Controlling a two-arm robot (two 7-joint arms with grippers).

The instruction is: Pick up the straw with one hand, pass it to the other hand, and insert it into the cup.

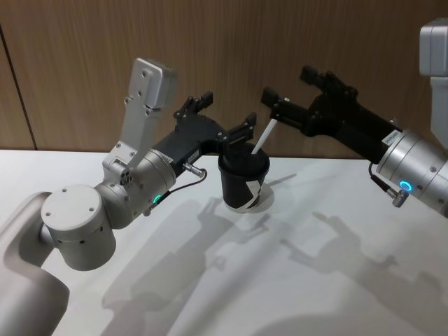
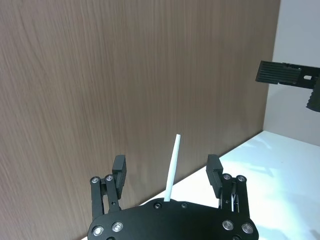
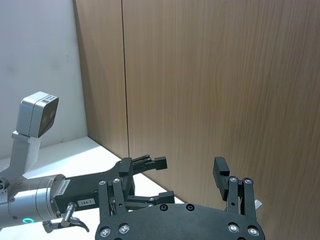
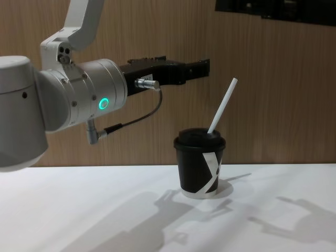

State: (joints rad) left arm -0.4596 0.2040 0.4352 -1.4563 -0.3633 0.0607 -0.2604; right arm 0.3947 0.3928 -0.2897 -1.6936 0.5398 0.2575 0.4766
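White against the black lid, the straw (image 4: pixel 221 107) already stands tilted in the cup (image 4: pixel 199 167) on the counter (image 4: pixel 105 210), so I judge the insertion done. My left pincer (image 1: pixel 218 115) hangs released just above and left of the cup; my right pincer (image 1: pixel 278 103), also spread and empty, sits just beside the straw's tip. Next I should draw both back without knocking that straw.
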